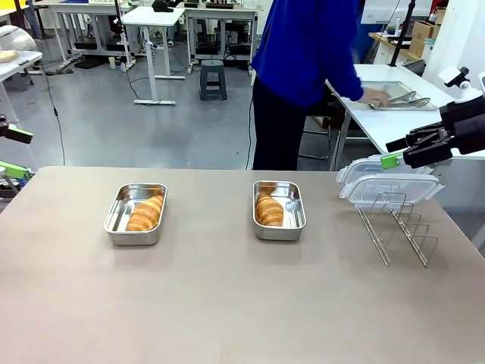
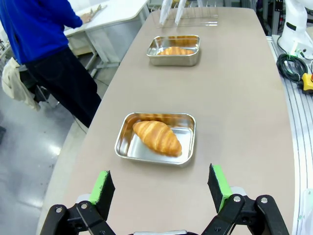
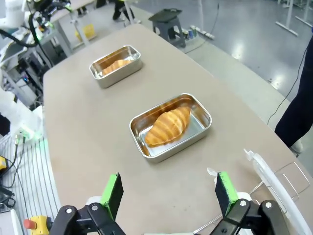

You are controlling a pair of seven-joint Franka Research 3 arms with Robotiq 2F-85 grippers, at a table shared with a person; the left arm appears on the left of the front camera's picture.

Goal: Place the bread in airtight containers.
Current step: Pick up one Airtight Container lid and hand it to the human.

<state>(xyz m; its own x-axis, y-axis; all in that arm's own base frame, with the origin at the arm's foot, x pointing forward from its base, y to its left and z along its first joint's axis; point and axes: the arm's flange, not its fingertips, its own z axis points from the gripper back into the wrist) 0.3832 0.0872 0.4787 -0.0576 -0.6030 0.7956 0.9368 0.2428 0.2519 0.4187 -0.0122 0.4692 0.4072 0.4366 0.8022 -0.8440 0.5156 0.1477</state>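
Claws are both spread wide and empty: left claw (image 2: 161, 188) at the bottom of its wrist view, right claw (image 3: 168, 193) the same. One croissant (image 1: 145, 214) lies in the left pan (image 1: 135, 236), the other croissant (image 1: 269, 210) in the middle pan (image 1: 279, 230). The clear lids (image 1: 390, 182) perch on the wire rack (image 1: 409, 239) at right. A sloppy grab there could tip the rack or drop a lid, I reckon.
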